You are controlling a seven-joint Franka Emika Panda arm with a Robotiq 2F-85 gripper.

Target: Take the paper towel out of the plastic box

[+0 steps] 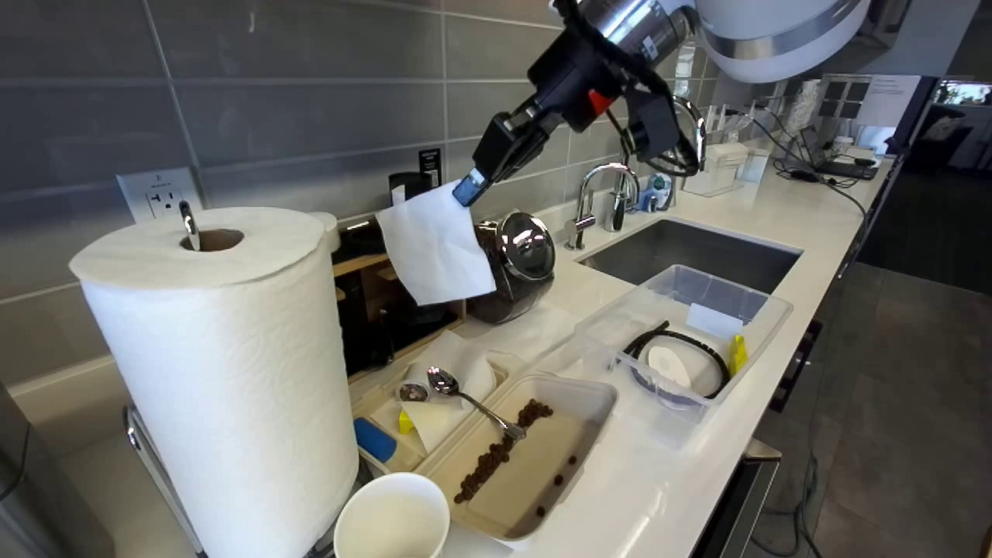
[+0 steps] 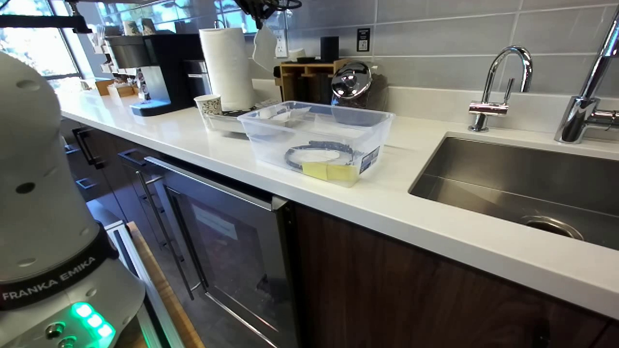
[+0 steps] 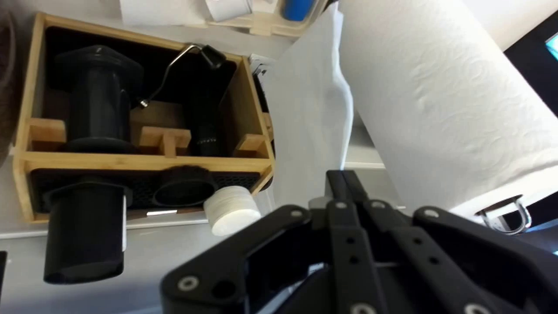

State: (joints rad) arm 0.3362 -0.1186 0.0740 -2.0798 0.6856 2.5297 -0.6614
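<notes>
Loose, creased white paper towel sheet (image 1: 438,248) hangs in mid-air, near upper centre of the frame in an exterior view. Black two-fingered gripper (image 1: 470,187): narrowed, upper edge of the sheet pinched between its tips. Transparent rectangular plastic box (image 1: 697,289), right of centre there, stands well apart from the sheet; thin black ring (image 1: 682,334) inside. Assessment: extraction appears complete. Sheet not yet set down. Remaining, if anything: lowering and release; no drop-off place is named in the task.

Arm (image 1: 775,35) high, wrist (image 1: 632,27) slanted downward, fingers (image 3: 335,185) pinched together at the tips
</notes>
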